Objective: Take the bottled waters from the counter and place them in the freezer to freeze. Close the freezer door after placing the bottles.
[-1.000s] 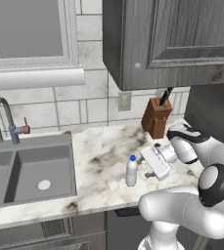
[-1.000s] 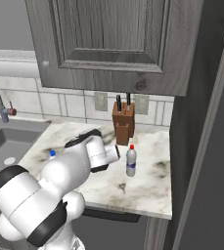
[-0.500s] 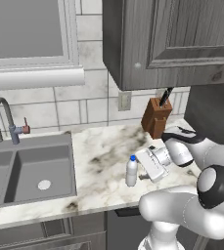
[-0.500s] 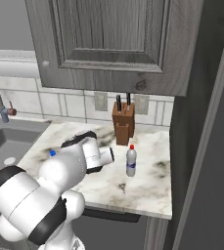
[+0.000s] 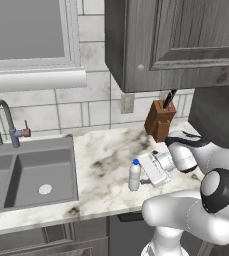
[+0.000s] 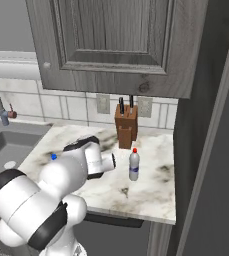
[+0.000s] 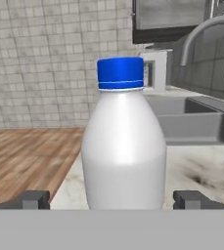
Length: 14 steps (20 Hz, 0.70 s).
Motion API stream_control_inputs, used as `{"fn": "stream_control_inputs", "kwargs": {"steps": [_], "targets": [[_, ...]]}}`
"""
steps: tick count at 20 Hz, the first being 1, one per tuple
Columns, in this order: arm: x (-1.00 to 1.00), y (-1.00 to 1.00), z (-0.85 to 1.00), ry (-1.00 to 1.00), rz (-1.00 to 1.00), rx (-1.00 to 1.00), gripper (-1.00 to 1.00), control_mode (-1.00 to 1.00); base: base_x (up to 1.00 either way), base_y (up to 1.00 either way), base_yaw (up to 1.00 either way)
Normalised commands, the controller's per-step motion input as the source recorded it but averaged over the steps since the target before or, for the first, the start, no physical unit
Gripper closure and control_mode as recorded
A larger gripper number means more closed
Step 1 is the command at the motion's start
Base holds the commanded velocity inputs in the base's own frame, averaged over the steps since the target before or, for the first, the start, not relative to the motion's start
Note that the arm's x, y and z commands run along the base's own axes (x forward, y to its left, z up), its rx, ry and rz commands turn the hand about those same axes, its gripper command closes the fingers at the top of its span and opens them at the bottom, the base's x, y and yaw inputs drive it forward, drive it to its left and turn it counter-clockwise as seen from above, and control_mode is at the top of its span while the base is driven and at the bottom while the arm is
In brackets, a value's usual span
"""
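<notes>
In the left base view, a grey double-basin sink (image 5: 28, 172) with a curved grey tap (image 5: 3, 122) sits at the 9 o'clock side of the white marble-look desk with dark veining (image 5: 103, 157). Toward the middle of that slab stands the small translucent whitish plastic bottle with a blue cap (image 5: 134, 175), upright and near the front edge. Just to its 3 o'clock is the white arm's two-finger gripper (image 5: 147, 181), turned sideways toward the bottle. In the hand view the two dark fingers (image 7: 30, 200) stand spread wide, released, one on each side of the bottle's body, and whether they touch it cannot be told. At 1 o'clock from the bottle, against the tiled wall, a brown wooden knife block (image 5: 160, 120) stands under the dark wood-grain wall cabinet (image 5: 178, 42).

In the right base view, the second small whitish plastic bottle, with a red cap (image 6: 134, 164), stands upright on the desk at 5 o'clock from the knife block, well apart from the first.
</notes>
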Motion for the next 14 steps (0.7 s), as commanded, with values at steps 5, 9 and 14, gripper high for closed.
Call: {"fn": "stream_control_inputs", "kwargs": {"steps": [5, 9, 14], "targets": [[0.03, 0.39, -0.05, 0.05, -0.02, 0.0, -1.0, -1.0, 0.0, 0.0, 0.0], [0.05, 0.22, -0.02, 0.03, -0.01, 0.02, 1.0, -1.0, 0.0, 0.0, 0.0], [-0.02, 0.0, 0.07, -0.01, 0.0, 0.0, 1.0, -1.0, 0.0, 0.0, 0.0]]}}
